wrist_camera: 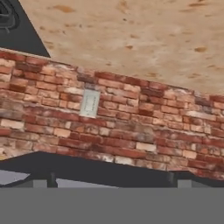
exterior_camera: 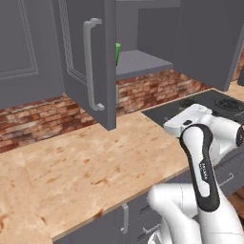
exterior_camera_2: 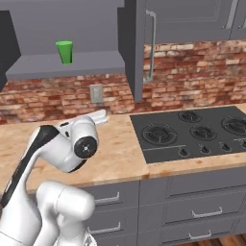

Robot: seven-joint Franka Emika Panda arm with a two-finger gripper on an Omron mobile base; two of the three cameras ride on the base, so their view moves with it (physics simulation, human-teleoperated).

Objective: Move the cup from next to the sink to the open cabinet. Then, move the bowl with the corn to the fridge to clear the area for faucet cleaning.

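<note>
Right base view has the small bright green tumbler (exterior_camera_2: 64,52) standing upright on the grey shelf (exterior_camera_2: 67,65) of the open dark grey wall cabinet (exterior_camera_2: 137,48) — above the red brick backsplash (exterior_camera_2: 192,81). Below lie the speckled wooden counter (exterior_camera_2: 115,144) and the black hob (exterior_camera_2: 192,132). Whether the gripper is parted or closed, I cannot tell.

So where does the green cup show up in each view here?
Left base view: the cup peeks from behind the open cabinet door, upper centre, on the shelf.
Right base view: upper left, standing upright on the shelf.
Hand view: I can't find it there; the view looks at brick and counter.
Shared landmark: the brick wall under the cabinet.
</note>
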